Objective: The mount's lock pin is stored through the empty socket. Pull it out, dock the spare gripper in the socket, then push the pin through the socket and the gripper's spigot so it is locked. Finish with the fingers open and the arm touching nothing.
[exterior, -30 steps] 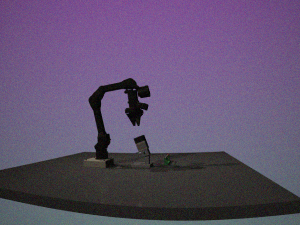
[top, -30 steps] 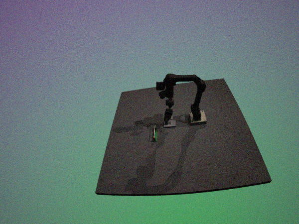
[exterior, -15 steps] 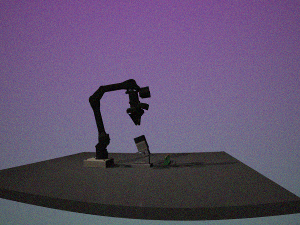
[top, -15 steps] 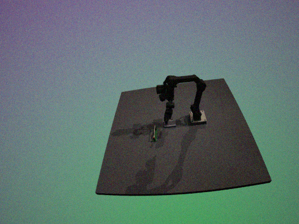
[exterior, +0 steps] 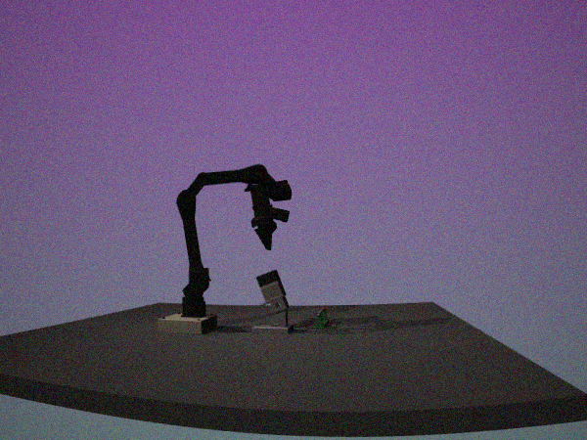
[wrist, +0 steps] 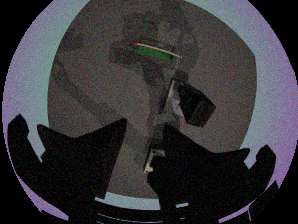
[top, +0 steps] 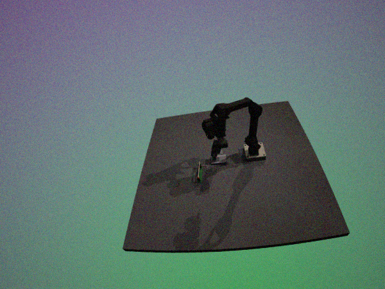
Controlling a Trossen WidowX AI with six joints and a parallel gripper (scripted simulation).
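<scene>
The mount's pale base plate (top: pixel 219 162) (exterior: pixel 266 329) stands on the table. Over it a tilted pale body (exterior: pixel 274 294) sits on a thin post, with a dark block (top: pixel 216 149) (exterior: pixel 267 279) (wrist: pixel 200 107) at its upper end. I cannot tell whether this block is the spare gripper. A green piece (top: pixel 201 173) (exterior: pixel 321 319) (wrist: pixel 154 54) stands beyond the mount, with a thin pale strip and a red end along its top. I cannot make out the lock pin. My gripper (exterior: pixel 269 248) (wrist: pixel 145 125) is part-open and empty, above the dark block and not touching it.
The arm's pale base (top: pixel 261 156) (exterior: pixel 180 324) (wrist: pixel 148 164) stands close beside the mount. The dark table (top: pixel 273 199) (exterior: pixel 147 372) has its edges well away from the mount. Arm shadows cross it and the light is dim.
</scene>
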